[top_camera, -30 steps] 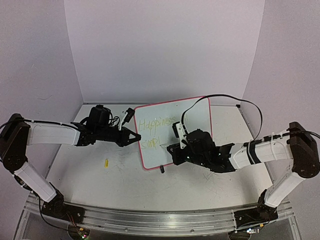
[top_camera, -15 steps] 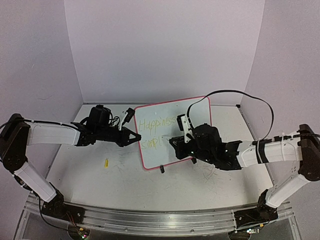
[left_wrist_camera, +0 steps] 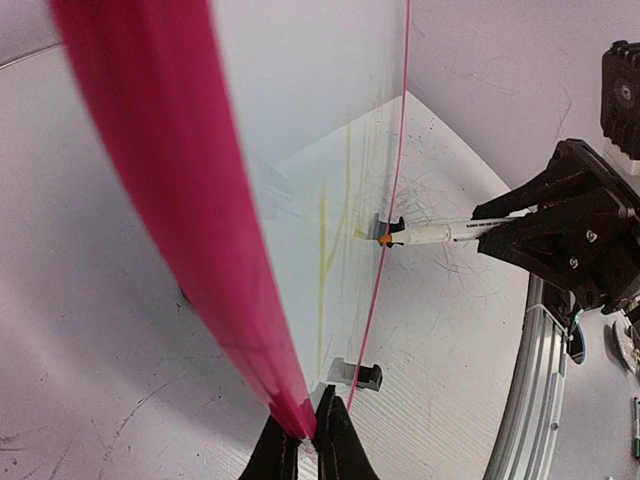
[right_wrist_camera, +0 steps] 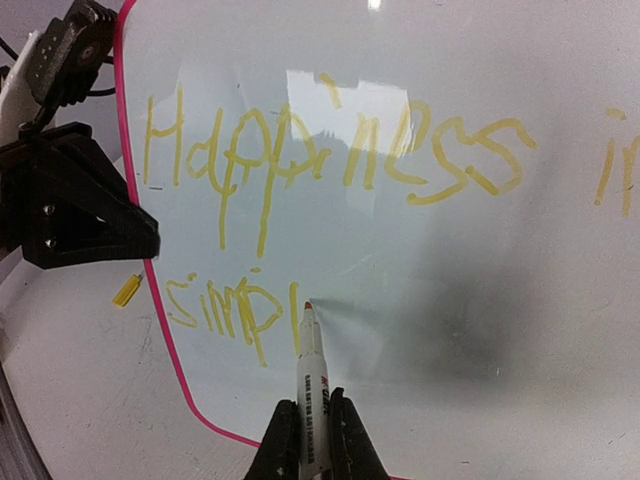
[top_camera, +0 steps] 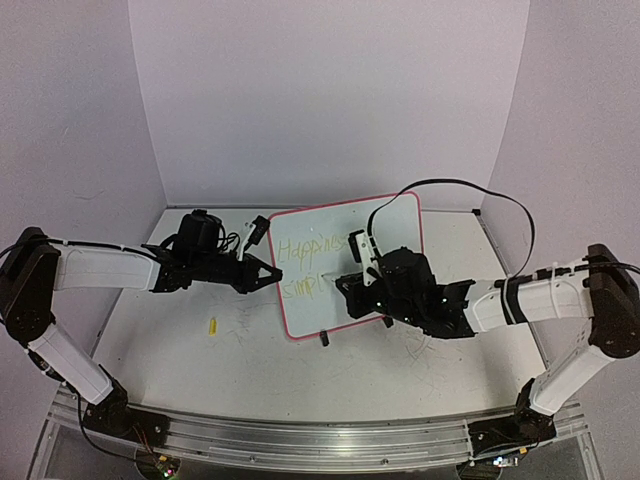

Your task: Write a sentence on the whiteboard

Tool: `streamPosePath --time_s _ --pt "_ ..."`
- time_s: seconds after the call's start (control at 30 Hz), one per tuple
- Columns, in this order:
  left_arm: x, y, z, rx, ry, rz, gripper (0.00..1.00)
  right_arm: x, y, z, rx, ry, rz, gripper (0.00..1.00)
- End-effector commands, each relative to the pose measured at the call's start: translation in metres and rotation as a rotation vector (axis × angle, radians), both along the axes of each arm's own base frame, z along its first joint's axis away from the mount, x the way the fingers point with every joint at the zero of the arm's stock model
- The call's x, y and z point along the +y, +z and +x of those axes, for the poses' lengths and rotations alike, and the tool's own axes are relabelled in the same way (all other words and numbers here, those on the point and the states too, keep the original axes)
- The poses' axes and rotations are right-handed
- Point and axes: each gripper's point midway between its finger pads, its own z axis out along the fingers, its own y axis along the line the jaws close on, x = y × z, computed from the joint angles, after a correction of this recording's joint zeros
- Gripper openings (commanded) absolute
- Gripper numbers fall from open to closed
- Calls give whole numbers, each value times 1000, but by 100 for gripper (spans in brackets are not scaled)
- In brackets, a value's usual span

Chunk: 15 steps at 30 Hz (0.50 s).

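Whiteboard (top_camera: 392, 228), sentence part-written: "Happiness in / simpl".
The board is stood tilted at table centre. Its pink rim is pinched at 9 o'clock by the left gripper (left_wrist_camera: 306, 428). In the sentence (right_wrist_camera: 300, 165), blank surface lies at 3 o'clock of the last stroke. The right gripper (right_wrist_camera: 312, 415), the nearer one, is clamped on a yellow marker (right_wrist_camera: 309, 375), axis 3-to-9, tip at the board face.

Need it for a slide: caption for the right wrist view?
Right gripper holds a marker at the whiteboard, unfinished sentence reading "Happiness in simpl".
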Motion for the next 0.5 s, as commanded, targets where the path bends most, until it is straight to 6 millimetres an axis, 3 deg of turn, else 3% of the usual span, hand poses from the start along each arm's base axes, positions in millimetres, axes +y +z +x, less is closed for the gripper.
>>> streamPosePath --time_s 0.0,0.23,0.47 --pt "3 2 11 -64 23 51 0 1 17 14 -45 -49 33 0" --pt "3 2 11 -64 23 51 0 -7 5 14 -23 -73 -2 0" --pt "3 2 11 -63 23 52 0 -5 32 3 -50 -14 69 0"
